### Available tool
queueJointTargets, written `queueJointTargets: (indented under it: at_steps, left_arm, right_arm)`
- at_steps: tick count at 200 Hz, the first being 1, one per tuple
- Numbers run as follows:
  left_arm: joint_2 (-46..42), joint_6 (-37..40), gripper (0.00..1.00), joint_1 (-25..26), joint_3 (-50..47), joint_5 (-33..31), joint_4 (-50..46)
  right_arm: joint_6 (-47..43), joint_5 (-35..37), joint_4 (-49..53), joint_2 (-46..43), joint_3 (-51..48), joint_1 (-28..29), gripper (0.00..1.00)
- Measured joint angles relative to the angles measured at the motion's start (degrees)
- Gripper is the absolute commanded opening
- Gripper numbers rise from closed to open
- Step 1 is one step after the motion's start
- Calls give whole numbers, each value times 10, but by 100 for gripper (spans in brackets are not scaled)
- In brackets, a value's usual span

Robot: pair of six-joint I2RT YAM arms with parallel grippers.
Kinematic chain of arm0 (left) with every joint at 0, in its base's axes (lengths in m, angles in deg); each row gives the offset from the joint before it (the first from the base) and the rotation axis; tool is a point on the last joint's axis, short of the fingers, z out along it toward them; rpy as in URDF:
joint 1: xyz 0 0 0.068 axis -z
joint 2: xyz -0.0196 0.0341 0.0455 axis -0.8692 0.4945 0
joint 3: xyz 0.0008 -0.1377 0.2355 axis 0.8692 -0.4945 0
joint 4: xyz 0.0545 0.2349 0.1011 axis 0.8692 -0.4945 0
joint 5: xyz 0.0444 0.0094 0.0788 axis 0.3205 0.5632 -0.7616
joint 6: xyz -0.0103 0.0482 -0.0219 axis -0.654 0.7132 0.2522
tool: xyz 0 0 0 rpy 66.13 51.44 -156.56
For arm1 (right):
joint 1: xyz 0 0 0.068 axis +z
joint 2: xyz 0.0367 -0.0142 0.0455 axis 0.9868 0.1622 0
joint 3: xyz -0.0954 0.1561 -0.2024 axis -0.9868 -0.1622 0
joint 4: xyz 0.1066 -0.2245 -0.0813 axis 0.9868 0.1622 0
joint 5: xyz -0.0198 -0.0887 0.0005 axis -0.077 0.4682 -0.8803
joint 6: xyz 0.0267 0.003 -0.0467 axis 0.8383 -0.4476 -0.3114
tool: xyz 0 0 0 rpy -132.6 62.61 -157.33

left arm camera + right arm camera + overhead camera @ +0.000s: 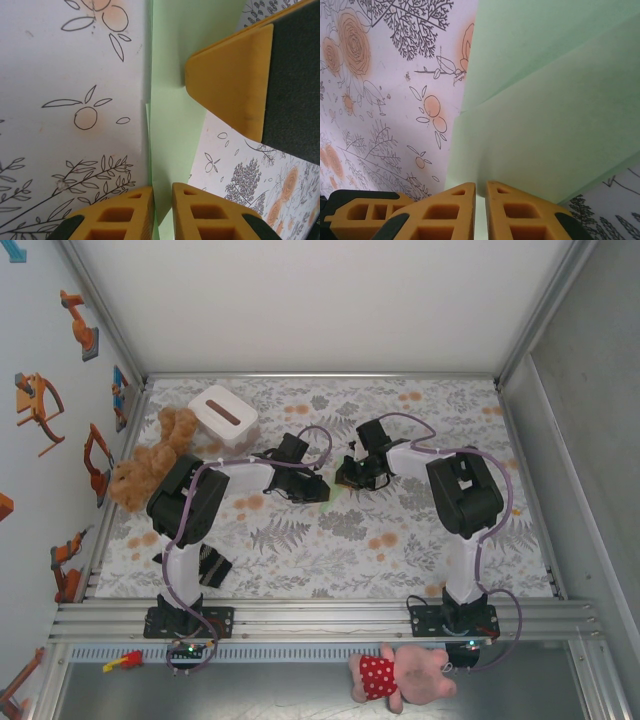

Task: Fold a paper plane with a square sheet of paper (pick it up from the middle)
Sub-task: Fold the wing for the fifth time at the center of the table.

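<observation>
The square sheet of paper is pale green and folded into layers. It is pinched between both grippers at the table's middle. In the left wrist view the paper runs as a narrow upright strip down into my left gripper, which is shut on its edge. One orange finger of the right gripper sits on the paper's far side. In the right wrist view the paper shows overlapping folded flaps, and my right gripper is shut on its lower edge. I cannot tell whether it has the shape of a paper plane. From above, the left gripper and right gripper nearly touch.
A white box with a dark slot stands at the back left, with a brown teddy beside it. A striped dark cloth lies by the left arm's base. A pink plush toy lies in front of the rail.
</observation>
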Motion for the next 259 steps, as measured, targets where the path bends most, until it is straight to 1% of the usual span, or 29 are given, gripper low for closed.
queueJointTargets:
  at_steps: [18,56,80,109,129,151,192,259]
  left_arm:
    - [-6,-1,20,2,-1,-4,-1]
    - [-43,-10,33,7,-16,-31,-22]
    - [-77,-17,34,6,-19,-49,-28]
    - [-91,-27,26,2,-19,-41,-17]
    - [-79,-40,20,2,-17,-19,-7]
    - [-56,-55,17,3,-11,4,7]
    - [-22,-74,13,5,5,29,18]
    - [14,-79,12,8,39,33,5]
  right_arm:
    - [-2,0,2,1,1,0,14]
    - [-5,2,3,2,1,0,14]
    - [-7,2,3,2,1,0,13]
    - [-8,2,3,2,1,0,13]
    - [-7,0,3,2,1,0,12]
    - [-7,-2,3,2,1,-2,12]
    - [-7,-7,1,3,1,-3,12]
    - [-7,-10,-2,3,0,-3,12]
